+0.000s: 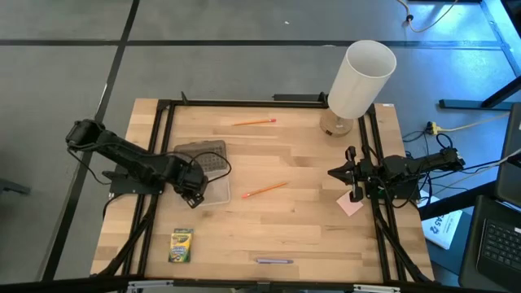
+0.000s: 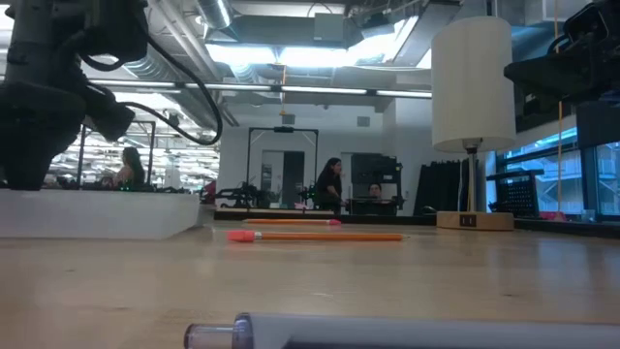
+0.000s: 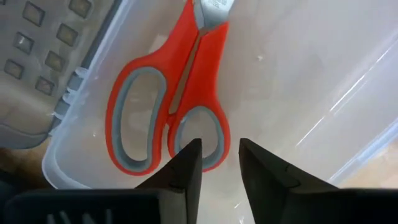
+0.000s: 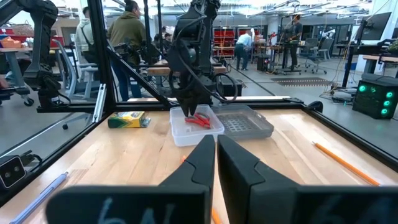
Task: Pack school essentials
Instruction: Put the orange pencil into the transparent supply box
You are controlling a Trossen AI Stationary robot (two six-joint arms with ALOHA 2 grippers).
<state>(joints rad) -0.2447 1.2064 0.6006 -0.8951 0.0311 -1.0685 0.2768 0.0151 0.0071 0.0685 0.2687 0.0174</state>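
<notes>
A: Wooden counter (image 1: 269, 220) in a big workshop, black frame round it. Where are the scissors?

B: The red-handled scissors (image 3: 171, 106) lie flat in the clear plastic case (image 1: 213, 189) near the counter's left edge, beside its dimpled grey lid (image 1: 203, 155). The left gripper (image 3: 217, 165) hangs right over the handle loops, fingers slightly spread and pinching nothing; the blades run away from it along the case.

A: So what's next?

B: Probably an orange pencil (image 1: 264, 190) at mid-counter, long axis slanting toward the far right corner. It lies between both arms; the left looks a little nearer. The right gripper (image 1: 353, 173) waits at the right edge over the pink pad (image 1: 350, 205), fingers pressed together.
</notes>
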